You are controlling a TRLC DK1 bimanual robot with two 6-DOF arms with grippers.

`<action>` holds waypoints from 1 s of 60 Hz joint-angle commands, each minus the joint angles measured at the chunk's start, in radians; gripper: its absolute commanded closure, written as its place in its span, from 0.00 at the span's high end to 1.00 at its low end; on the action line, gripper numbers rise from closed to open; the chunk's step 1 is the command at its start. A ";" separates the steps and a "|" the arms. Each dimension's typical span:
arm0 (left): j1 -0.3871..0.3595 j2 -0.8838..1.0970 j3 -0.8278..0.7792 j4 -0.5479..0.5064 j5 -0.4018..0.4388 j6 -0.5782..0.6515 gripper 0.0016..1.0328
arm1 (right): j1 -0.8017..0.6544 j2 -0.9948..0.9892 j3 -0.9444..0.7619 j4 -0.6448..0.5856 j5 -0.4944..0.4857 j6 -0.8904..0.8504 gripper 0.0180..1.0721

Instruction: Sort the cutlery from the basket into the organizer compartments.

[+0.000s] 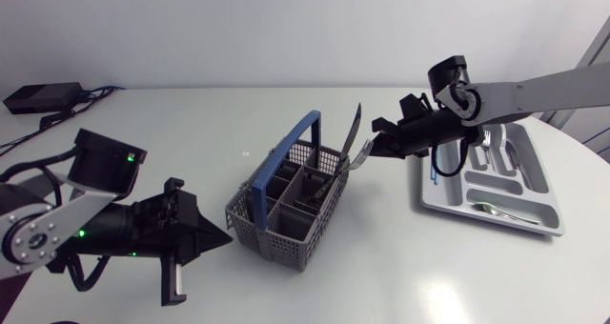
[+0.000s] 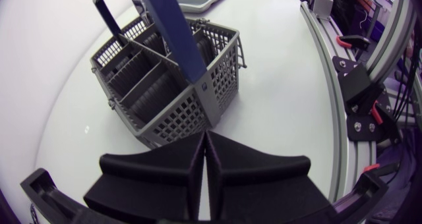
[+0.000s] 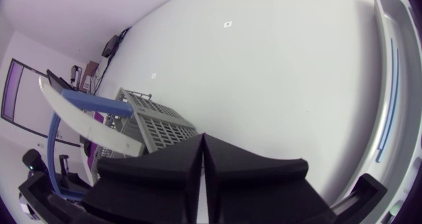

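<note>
Head view first, Ben is asking: where are the edges running, and where is room showing?

Ida is answering: the table's (image 1: 286,105) far edge is running across the upper part of the frame. Its rounded edge is curving down at the right, just past the organizer (image 1: 548,224). Bare white top is showing across the upper middle and in the strip between the basket (image 1: 276,238) and the organizer.

Ben is asking: how are the grippers standing?

Ida is answering: the left gripper (image 1: 223,236) is sitting at lower left, pointing at the basket's near corner and stopping just short of it. In the left wrist view its fingers (image 2: 250,178) are pressing flat against each other. The right arm is spanning from the right edge to the basket. The right gripper (image 1: 372,152) is hanging at the basket's right rim, fingers (image 3: 250,178) pressed together, holding nothing, next to the knife (image 1: 353,129) in the basket. The blade is standing nearly upright above the rim.

Ben is asking: what is standing in the way?

Ida is answering: the blue handle (image 1: 286,151) is arching over the basket, just left of the knife. More cutlery (image 1: 329,179) is leaning in a compartment below. A fork (image 1: 486,138) and a spoon (image 1: 491,208) are lying in the organizer. A black box (image 1: 43,97) with cables is sitting at upper left.
</note>
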 commanded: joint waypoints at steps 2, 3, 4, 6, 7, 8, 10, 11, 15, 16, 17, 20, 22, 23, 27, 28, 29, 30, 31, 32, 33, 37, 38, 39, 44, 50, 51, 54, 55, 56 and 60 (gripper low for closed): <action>-0.023 -0.035 -0.099 0.141 0.010 0.032 0.03 | 0.009 0.083 0.057 -0.007 -0.048 0.086 0.06; -0.026 -0.035 -0.105 0.155 0.010 0.030 0.03 | 0.011 0.092 0.062 -0.007 -0.058 0.094 0.06; -0.029 -0.031 -0.113 0.176 0.008 0.030 0.03 | 0.012 0.104 0.071 -0.009 -0.068 0.103 0.06; -0.034 -0.012 -0.120 0.213 0.005 0.030 0.03 | 0.014 0.132 0.089 -0.010 -0.088 0.118 0.06; -0.035 0.000 -0.122 0.227 0.005 0.030 0.03 | 0.014 0.142 0.097 -0.012 -0.098 0.123 0.06; -0.035 0.011 -0.124 0.239 0.005 0.030 0.03 | 0.014 0.150 0.103 -0.015 -0.105 0.126 0.06; -0.037 0.031 -0.124 0.251 0.005 0.032 0.03 | 0.015 0.175 0.121 -0.030 -0.127 0.128 0.06; -0.037 0.041 -0.124 0.260 0.005 0.030 0.03 | 0.018 0.185 0.131 -0.038 -0.142 0.128 0.06; -0.032 0.078 -0.117 0.285 0.003 0.029 0.03 | 0.023 0.204 0.143 -0.053 -0.170 0.129 0.06; -0.032 0.080 -0.117 0.286 0.003 0.027 0.03 | 0.025 0.205 0.144 -0.055 -0.180 0.129 0.06; -0.031 0.090 -0.116 0.297 0.003 0.027 0.03 | 0.025 0.207 0.143 -0.058 -0.194 0.129 0.06; -0.027 0.109 -0.116 0.323 0.003 0.026 0.03 | 0.032 0.205 0.143 -0.064 -0.219 0.128 0.05; -0.026 0.121 -0.113 0.337 0.003 0.024 0.03 | 0.037 0.202 0.138 -0.065 -0.231 0.126 0.05; -0.027 0.124 -0.113 0.340 0.003 0.024 0.03 | 0.038 0.198 0.134 -0.067 -0.239 0.125 0.06; -0.024 0.156 -0.105 0.368 0.000 0.019 0.03 | 0.045 0.182 0.120 -0.076 -0.254 0.111 0.06; -0.024 0.159 -0.104 0.372 0.000 0.019 0.03 | 0.045 0.176 0.114 -0.076 -0.256 0.108 0.06; -0.023 0.169 -0.101 0.386 -0.004 0.018 0.03 | 0.045 0.172 0.108 -0.076 -0.259 0.108 0.06; -0.023 0.170 -0.101 0.386 -0.006 0.018 0.03 | 0.045 0.164 0.100 -0.076 -0.266 0.103 0.06; -0.018 0.179 -0.096 0.398 -0.007 0.018 0.03 | 0.046 0.156 0.092 -0.078 -0.269 0.098 0.05; -0.012 0.182 -0.093 0.408 -0.009 0.018 0.03 | 0.046 0.145 0.080 -0.079 -0.271 0.092 0.06; -0.006 0.195 -0.087 0.425 -0.012 0.010 0.03 | 0.046 0.133 0.065 -0.081 -0.274 0.086 0.06; 0.011 0.224 -0.068 0.454 -0.018 0.003 0.03 | 0.046 0.096 0.023 -0.084 -0.283 0.068 0.06; 0.014 0.231 -0.064 0.460 -0.020 0.003 0.03 | 0.046 0.089 0.014 -0.084 -0.285 0.065 0.05; 0.019 0.239 -0.058 0.463 -0.020 0.003 0.03 | 0.045 0.081 0.003 -0.085 -0.288 0.060 0.05; 0.035 0.284 -0.030 0.481 -0.021 0.001 0.03 | 0.041 0.041 -0.053 -0.090 -0.298 0.031 0.05; 0.060 0.348 0.011 0.509 -0.021 -0.001 0.03 | 0.040 0.012 -0.113 -0.090 -0.306 0.002 0.05; 0.063 0.356 0.018 0.512 -0.021 -0.004 0.03 | 0.040 0.003 -0.129 -0.090 -0.306 -0.004 0.06; 0.072 0.389 0.051 0.520 -0.024 -0.014 0.03 | 0.034 -0.014 -0.159 -0.090 -0.308 -0.020 0.05; 0.077 0.406 0.073 0.521 -0.026 -0.027 0.03 | 0.028 -0.028 -0.176 -0.090 -0.311 -0.027 0.06; 0.078 0.412 0.082 0.523 -0.026 -0.031 0.03 | 0.026 -0.034 -0.185 -0.090 -0.314 -0.032 0.05; 0.081 0.439 0.114 0.526 -0.026 -0.042 0.03 | 0.018 -0.055 -0.210 -0.099 -0.322 -0.047 0.05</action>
